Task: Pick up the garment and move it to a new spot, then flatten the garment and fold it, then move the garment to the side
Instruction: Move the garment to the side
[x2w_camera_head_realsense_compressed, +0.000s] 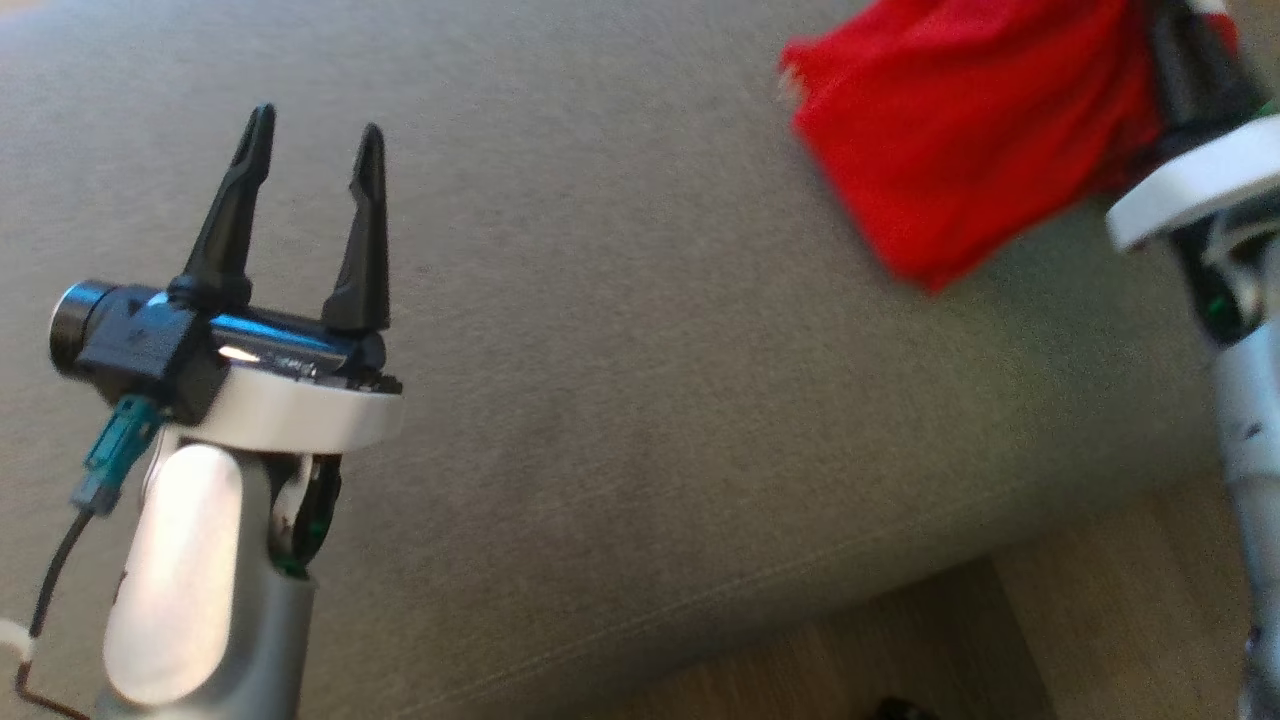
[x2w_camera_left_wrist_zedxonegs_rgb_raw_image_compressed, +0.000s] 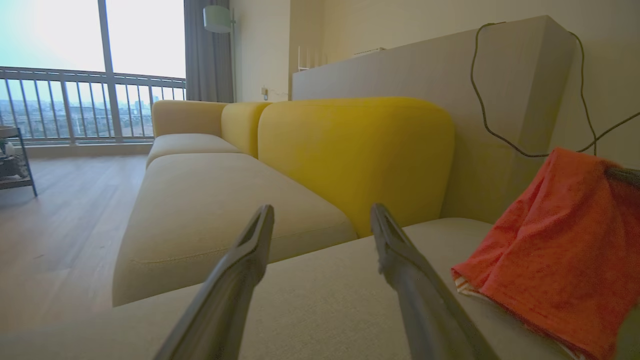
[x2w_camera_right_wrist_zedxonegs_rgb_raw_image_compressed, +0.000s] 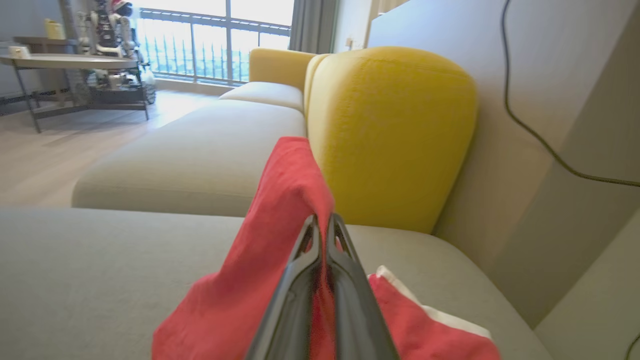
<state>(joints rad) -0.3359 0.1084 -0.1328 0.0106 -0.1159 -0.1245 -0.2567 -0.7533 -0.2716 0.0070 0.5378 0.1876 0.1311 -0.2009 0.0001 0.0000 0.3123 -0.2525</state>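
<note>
Item one, the red garment (x2w_camera_head_realsense_compressed: 960, 130), white-edged: we find it at the far right of the grey sofa seat (x2w_camera_head_realsense_compressed: 640, 400), bunched and hanging from the right gripper (x2w_camera_right_wrist_zedxonegs_rgb_raw_image_compressed: 322, 225). That gripper's fingers are pinched together on a fold near the top, so the cloth drapes down either side of them. We judge this grip suits carrying it to a new spot. Whether the lower hem touches the seat we cannot tell. Item two, the left gripper (x2w_camera_head_realsense_compressed: 315, 125): fingers spread wide, nothing between them, held above bare seat well apart from the garment, likely kept ready for flattening. Item three, the yellow back cushion (x2w_camera_left_wrist_zedxonegs_rgb_raw_image_compressed: 355, 150), behind the seat, beside the hanging cloth.
</note>
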